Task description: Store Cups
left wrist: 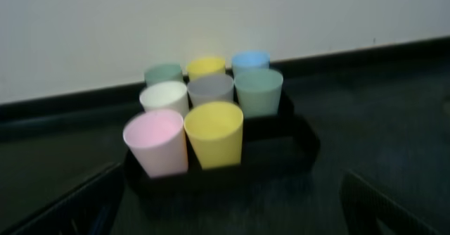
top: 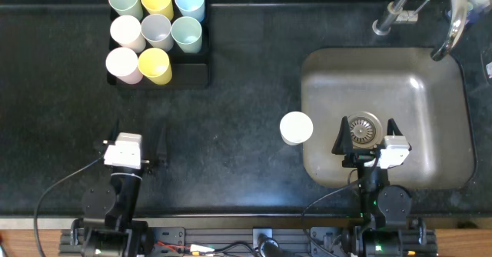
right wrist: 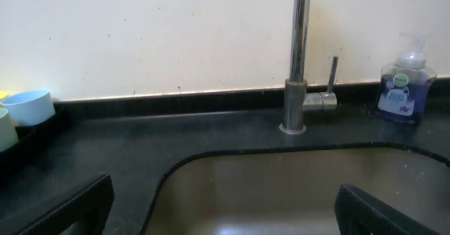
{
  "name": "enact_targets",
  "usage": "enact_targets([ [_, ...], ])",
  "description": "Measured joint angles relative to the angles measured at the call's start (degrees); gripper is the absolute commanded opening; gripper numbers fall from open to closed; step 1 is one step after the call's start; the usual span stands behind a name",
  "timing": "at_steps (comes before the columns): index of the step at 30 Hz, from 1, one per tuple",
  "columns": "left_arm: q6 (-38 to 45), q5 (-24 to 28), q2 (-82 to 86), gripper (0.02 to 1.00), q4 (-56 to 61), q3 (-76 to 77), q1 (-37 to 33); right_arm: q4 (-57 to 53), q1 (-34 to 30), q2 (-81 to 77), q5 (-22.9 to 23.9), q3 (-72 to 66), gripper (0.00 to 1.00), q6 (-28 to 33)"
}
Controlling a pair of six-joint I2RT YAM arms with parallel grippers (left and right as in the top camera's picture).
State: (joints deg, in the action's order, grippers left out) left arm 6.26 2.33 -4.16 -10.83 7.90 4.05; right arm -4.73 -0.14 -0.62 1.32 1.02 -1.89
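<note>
A black tray point(top: 197, 75) at the back left holds several upright pastel cups, among them a pink cup point(top: 123, 65) and a yellow cup point(top: 155, 65) in its front row. The tray's front right slot is bare. A lone white cup point(top: 296, 128) stands on the counter by the sink's left rim. My left gripper point(top: 139, 143) is open in front of the tray, well short of it; its wrist view faces the tray point(left wrist: 285, 154) and the pink cup point(left wrist: 158, 142). My right gripper point(top: 367, 138) is open above the sink, to the right of the white cup.
The steel sink point(top: 430, 95) takes up the right side, with a faucet point(top: 400, 7) behind it and a soap bottle point(right wrist: 404, 87) at the back right. A blue cup point(right wrist: 28, 107) shows at the edge of the right wrist view. Dark counter point(top: 246, 72) lies between tray and sink.
</note>
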Motion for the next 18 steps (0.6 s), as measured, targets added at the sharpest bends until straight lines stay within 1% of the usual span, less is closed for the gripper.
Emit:
enact_targets([
  [4,0.0,0.0,0.9,0.998,-1.9,-0.6,0.0,0.0,0.0,0.0,0.0,0.0,0.998,0.0],
  [8,-0.8,0.0,1.1,0.998,1.9,-3.8,0.0,0.0,0.0,0.0,0.0,0.0,0.996,0.0],
  [11,-2.1,-0.2,1.3,0.998,5.2,-6.6,0.0,0.0,0.0,0.0,0.0,0.0,0.998,0.0],
  [18,-7.6,-1.8,3.4,0.998,6.1,-6.9,0.0,0.0,0.0,0.0,0.0,0.0,0.998,0.0],
])
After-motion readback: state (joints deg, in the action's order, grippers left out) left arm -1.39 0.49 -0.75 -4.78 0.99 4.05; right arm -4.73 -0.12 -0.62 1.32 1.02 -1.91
